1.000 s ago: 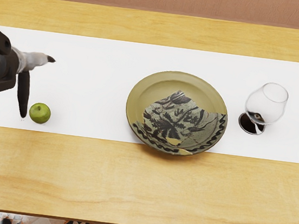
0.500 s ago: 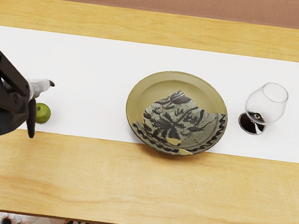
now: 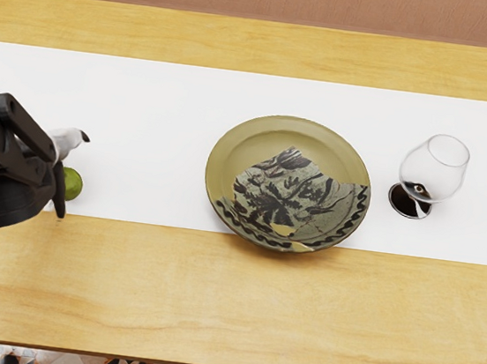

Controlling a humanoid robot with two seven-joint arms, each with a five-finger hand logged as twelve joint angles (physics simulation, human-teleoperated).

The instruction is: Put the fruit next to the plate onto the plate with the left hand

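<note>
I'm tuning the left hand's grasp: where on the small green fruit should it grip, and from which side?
Probably across the middle of the small round green fruit, from above and its left: it is a ball, and the left hand sits there.

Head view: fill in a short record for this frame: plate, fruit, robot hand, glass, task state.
plate: patterned plate, nothing on it
fruit: green fruit, on the white runner left of the plate, partly hidden by the left robot hand
hand: at the fruit, grip unclear
glass: wine glass, standing right of the plate
task state: fruit not on the plate
</note>
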